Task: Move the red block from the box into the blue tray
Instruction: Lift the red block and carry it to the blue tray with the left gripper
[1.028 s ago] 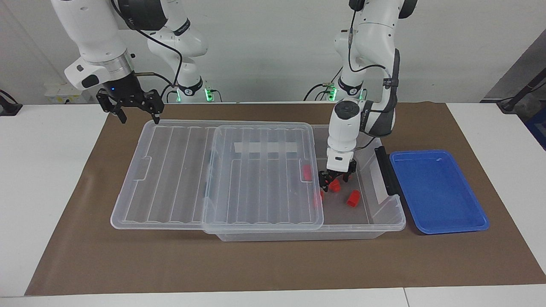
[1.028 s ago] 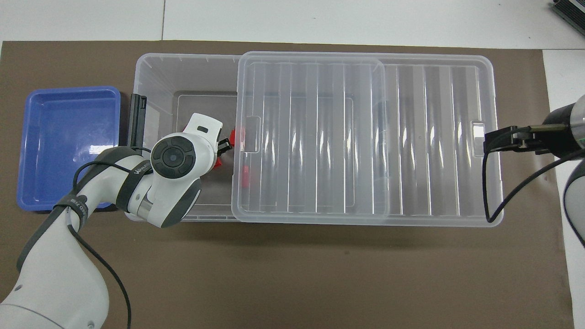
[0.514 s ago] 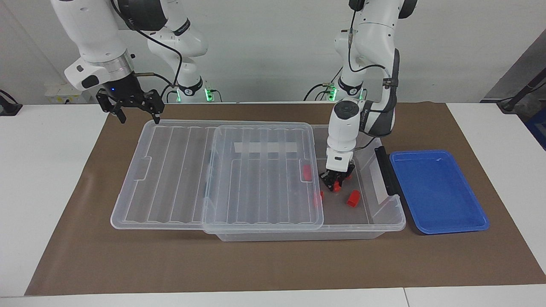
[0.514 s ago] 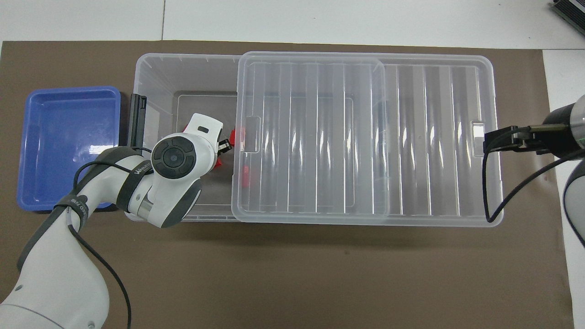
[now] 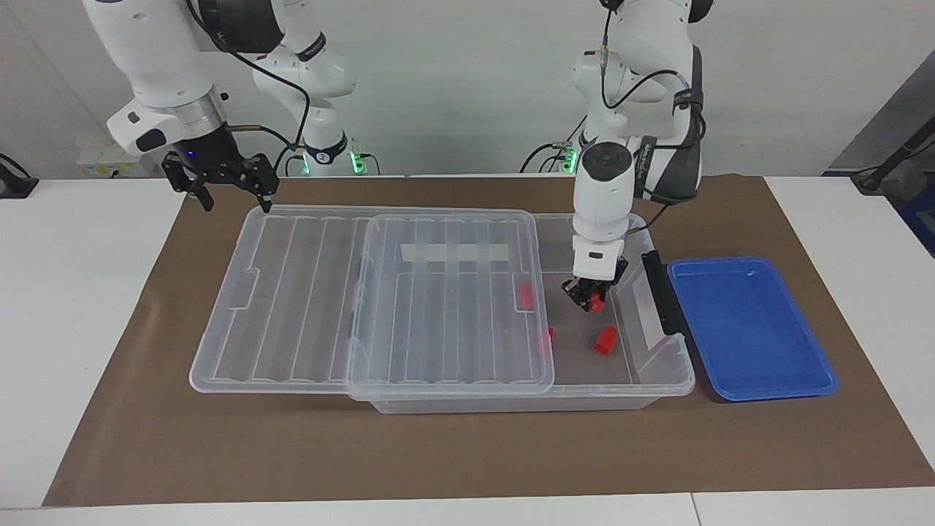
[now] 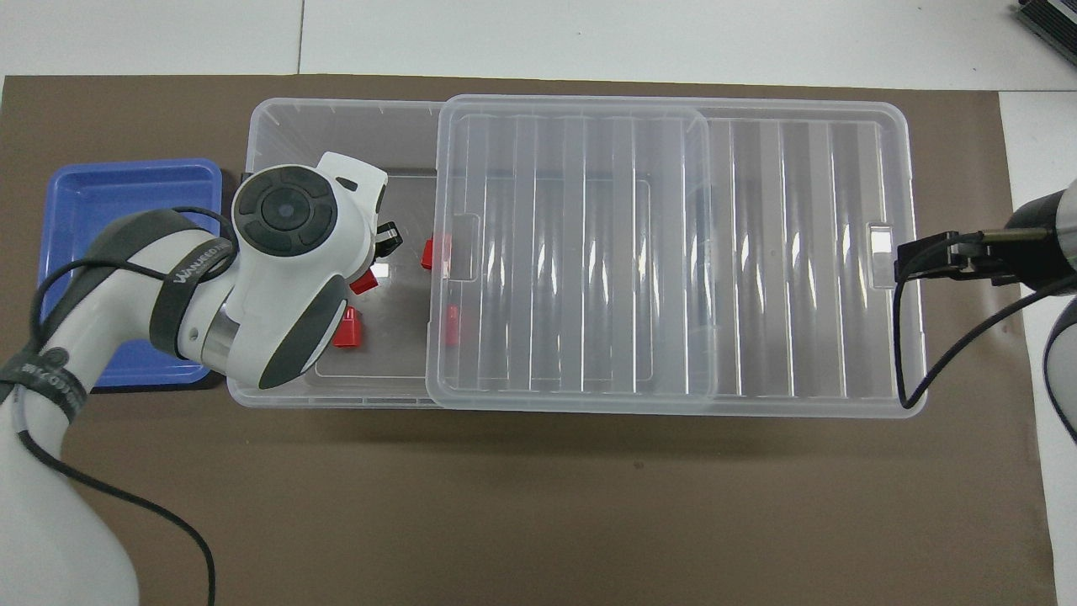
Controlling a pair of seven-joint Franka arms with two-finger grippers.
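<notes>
The clear box (image 5: 511, 402) (image 6: 336, 126) lies on the brown mat, its ribbed lid (image 5: 329, 292) (image 6: 757, 252) slid toward the right arm's end, leaving the tray end uncovered. My left gripper (image 5: 590, 296) (image 6: 374, 265) is shut on a red block (image 5: 597, 304) (image 6: 363, 282) and holds it up inside the uncovered end. Loose red blocks lie on the box floor: one (image 5: 605, 340) in the uncovered part, one (image 6: 345, 328) beside the arm, two (image 5: 526, 294) (image 5: 549, 334) at the lid's edge. The blue tray (image 5: 745, 329) (image 6: 84, 210) lies beside the box. My right gripper (image 5: 234, 201) (image 6: 913, 259) is open and waits by the lid's end.
A dark grey latch (image 5: 661, 292) stands on the box wall between the uncovered end and the blue tray. The brown mat (image 5: 438, 453) covers the middle of the white table.
My left gripper has closed on a red block and lifted it off the box floor, moving toward the tray end. The right arm has hardly moved.
</notes>
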